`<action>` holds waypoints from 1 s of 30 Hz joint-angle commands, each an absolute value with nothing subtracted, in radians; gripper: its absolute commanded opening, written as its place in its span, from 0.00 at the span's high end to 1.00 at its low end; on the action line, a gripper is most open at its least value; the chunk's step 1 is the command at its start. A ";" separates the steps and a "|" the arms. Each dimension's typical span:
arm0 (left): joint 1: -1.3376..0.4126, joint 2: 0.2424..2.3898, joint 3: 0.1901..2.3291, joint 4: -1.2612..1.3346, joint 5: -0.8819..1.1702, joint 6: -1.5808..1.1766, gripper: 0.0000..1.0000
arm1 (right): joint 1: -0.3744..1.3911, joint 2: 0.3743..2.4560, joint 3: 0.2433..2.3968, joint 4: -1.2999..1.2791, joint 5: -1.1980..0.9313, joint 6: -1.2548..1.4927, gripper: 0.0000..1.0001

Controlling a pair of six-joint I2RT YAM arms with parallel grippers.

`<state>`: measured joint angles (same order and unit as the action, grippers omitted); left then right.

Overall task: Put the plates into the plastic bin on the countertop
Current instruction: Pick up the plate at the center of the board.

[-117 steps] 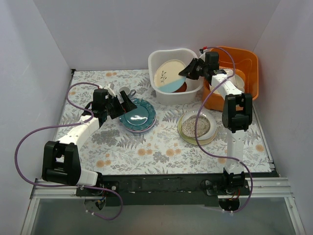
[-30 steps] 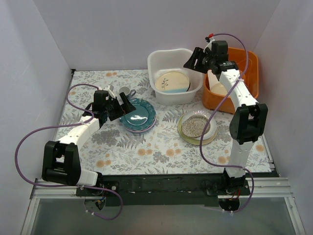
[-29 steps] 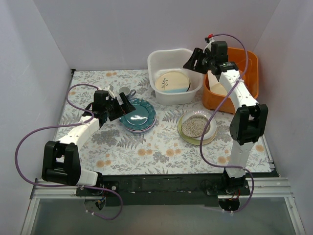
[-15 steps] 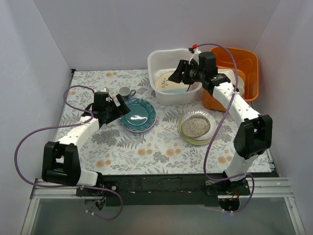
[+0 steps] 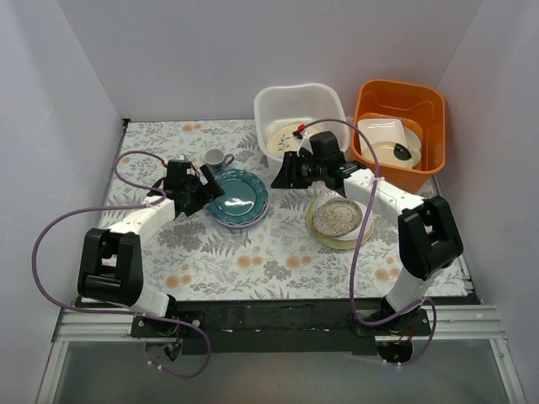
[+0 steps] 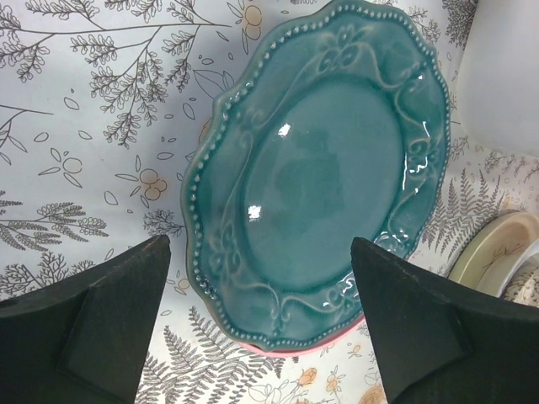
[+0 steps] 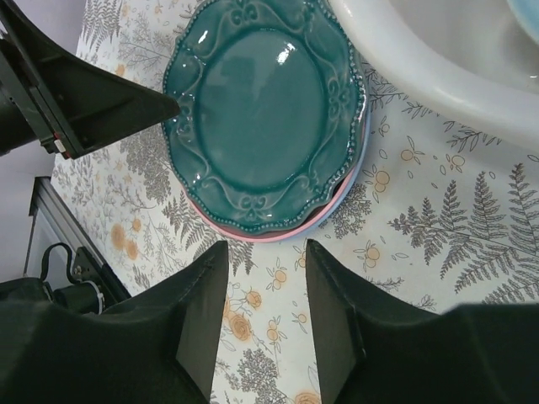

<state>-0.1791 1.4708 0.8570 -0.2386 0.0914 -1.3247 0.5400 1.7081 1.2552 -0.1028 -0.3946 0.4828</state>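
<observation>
Scalloped teal ceramic plate [image 5: 237,196] tops pink plate [image 7: 268,236] on fern-print countertop [image 5: 253,257], front-left of white plastic bin [image 5: 299,87]. Left gripper [image 6: 258,252] nearer, wide open, empty, at plate's left rim. Right gripper [image 7: 266,246] half-open, empty, hovering to plate's right.

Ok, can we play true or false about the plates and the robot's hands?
1. The teal plate sits on top of a pink plate. True.
2. The right gripper is holding a plate. False: its jaws are open with nothing between them.
3. The orange tub is empty. False: a white dish lies in it.
4. A cream plate lies in the white bin. True.
5. The cup is in the white bin. False: it stands on the countertop near the teal plate.
</observation>
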 commanded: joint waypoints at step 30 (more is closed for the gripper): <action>-0.181 1.404 0.870 -0.130 0.224 -1.287 0.29 | 0.640 1.997 1.291 0.114 -0.273 0.515 0.62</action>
